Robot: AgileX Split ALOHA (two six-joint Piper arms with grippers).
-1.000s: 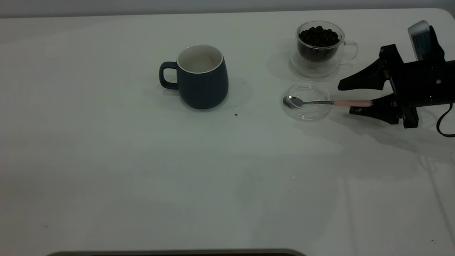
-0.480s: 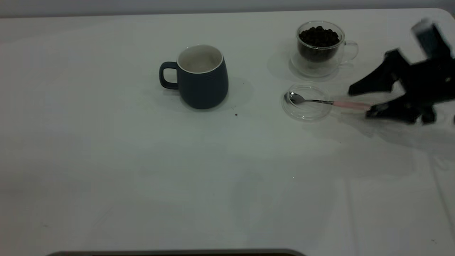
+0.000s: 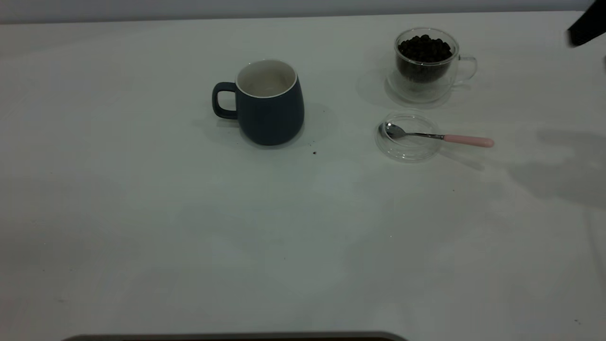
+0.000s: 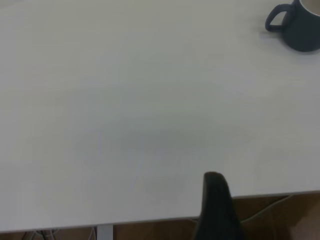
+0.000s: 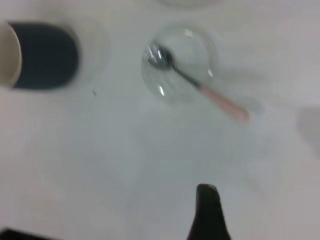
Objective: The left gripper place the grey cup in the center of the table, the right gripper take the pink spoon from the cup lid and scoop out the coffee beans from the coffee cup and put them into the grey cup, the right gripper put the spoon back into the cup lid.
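Note:
The grey cup (image 3: 270, 102) stands upright near the middle of the table (image 3: 303, 237), handle to the left; it also shows in the wrist views (image 4: 300, 27) (image 5: 45, 55). The pink spoon (image 3: 440, 137) (image 5: 200, 87) lies with its bowl in the cup lid (image 3: 407, 150) (image 5: 197, 50) and its pink handle sticking out to the right. Behind the lid stands the coffee cup (image 3: 426, 66), holding coffee beans (image 3: 424, 47). Only a dark tip of my right gripper (image 3: 587, 28) (image 5: 207, 212) shows at the far right corner, well away from the spoon. My left gripper (image 4: 215, 207) hangs over the table's near edge, far from the grey cup.
A few dark specks (image 3: 314, 152) lie on the table beside the grey cup. The table's front edge shows in the left wrist view, with cables below it.
My right gripper, open at the spoon's pink handle a second ago, has pulled away up and to the right, almost out of the exterior view. The spoon stays in the lid.

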